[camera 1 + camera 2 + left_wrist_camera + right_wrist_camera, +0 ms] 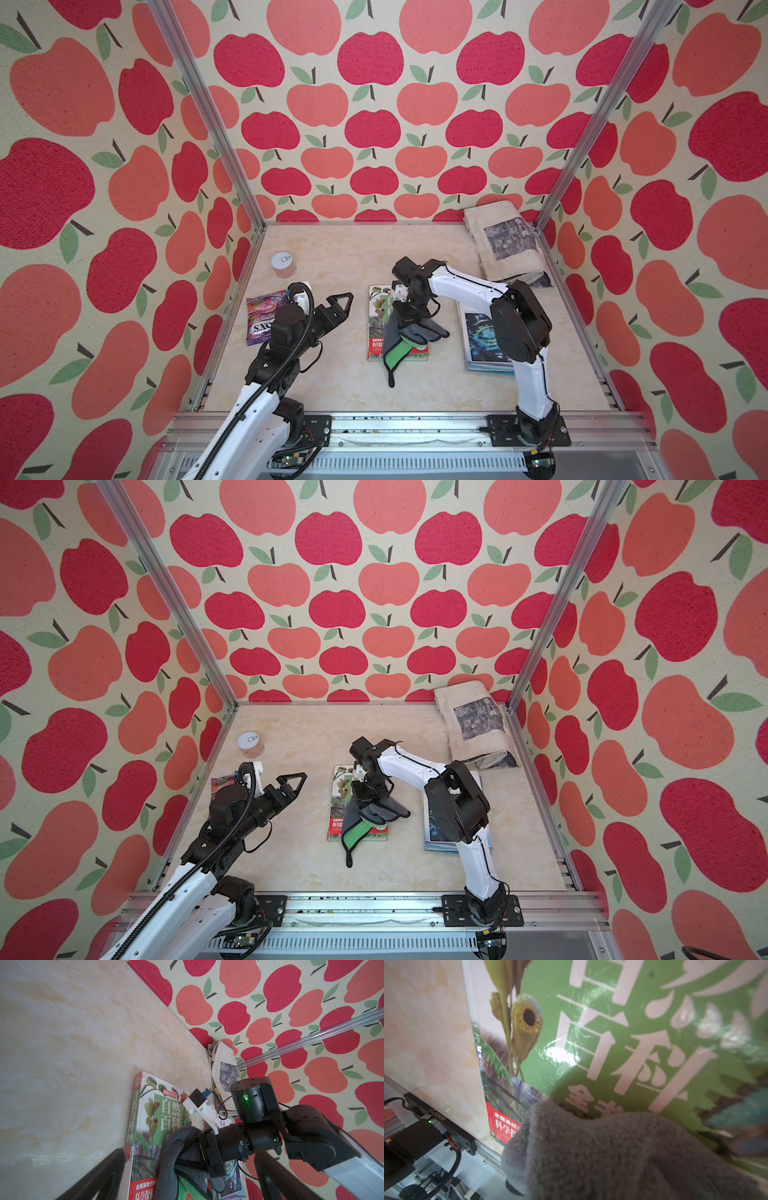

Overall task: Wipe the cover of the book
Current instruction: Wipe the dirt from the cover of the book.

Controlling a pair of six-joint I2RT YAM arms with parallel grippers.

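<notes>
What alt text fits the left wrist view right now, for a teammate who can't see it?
The right gripper is shut on a grey cloth pressed to the green cover of the book, which lies flat on the pale marbled table. A folded newspaper sits in the corner beyond, by the apple-print wall.

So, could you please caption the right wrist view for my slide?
Gray cloth lying on the glossy green book cover.

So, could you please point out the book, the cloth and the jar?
book [378, 311], in a top view, on its uncovered cover.
cloth [397, 351], in a top view, on its green side.
jar [283, 262], in a top view, on its white lid.
</notes>
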